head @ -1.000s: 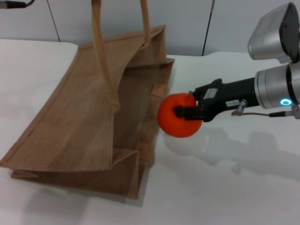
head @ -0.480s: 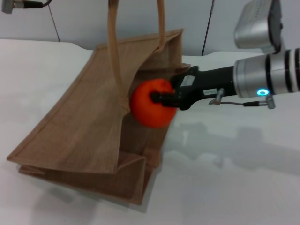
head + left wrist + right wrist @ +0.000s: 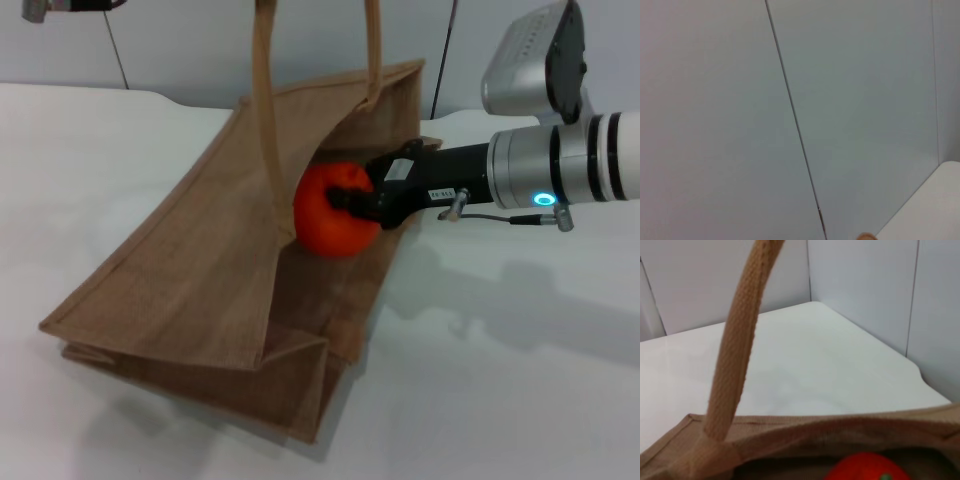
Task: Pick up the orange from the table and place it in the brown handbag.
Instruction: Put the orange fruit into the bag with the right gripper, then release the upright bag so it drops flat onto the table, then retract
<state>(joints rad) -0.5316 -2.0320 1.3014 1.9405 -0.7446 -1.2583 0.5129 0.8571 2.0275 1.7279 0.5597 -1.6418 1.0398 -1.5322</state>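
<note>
While resting on the table (image 3: 520, 380), the brown handbag (image 3: 180, 280) gapes sideways (handles raised). Inside its mouth, the right gripper (image 3: 362, 205) is clamped on the orange (image 3: 330, 215). Releasing near the rim may let the orange roll out.

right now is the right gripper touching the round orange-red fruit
Touching. The head view shows the right gripper with its black fingers clamped on the round orange-red fruit at the mouth of the tan burlap handbag.

Right hand (image 3: 352, 203) clamped — arm stretched level.
</note>
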